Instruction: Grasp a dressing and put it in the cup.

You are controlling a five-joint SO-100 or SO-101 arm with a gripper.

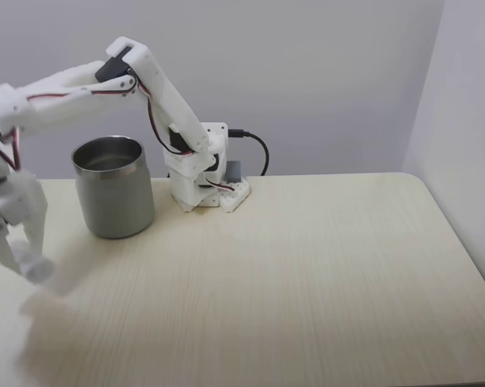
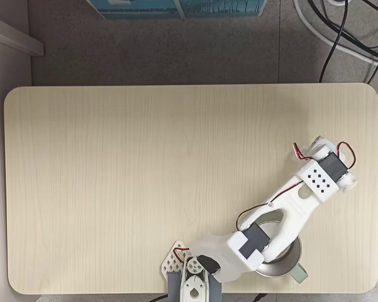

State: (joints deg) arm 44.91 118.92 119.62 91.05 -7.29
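Side fixed view: gripper hangs low at the left edge, clear of the table; a small white lump at the fingertips looks like the dressing, fingers seemingly pinched on it.
Cup: upright, right of the gripper, near it.
Top fixed view: arm crosses over the cup; the wrist hides the fingers, so the grip cannot be confirmed.
Step advice: lift above the rim, centre, then release.
Count: one cup, one dressing, one arm.
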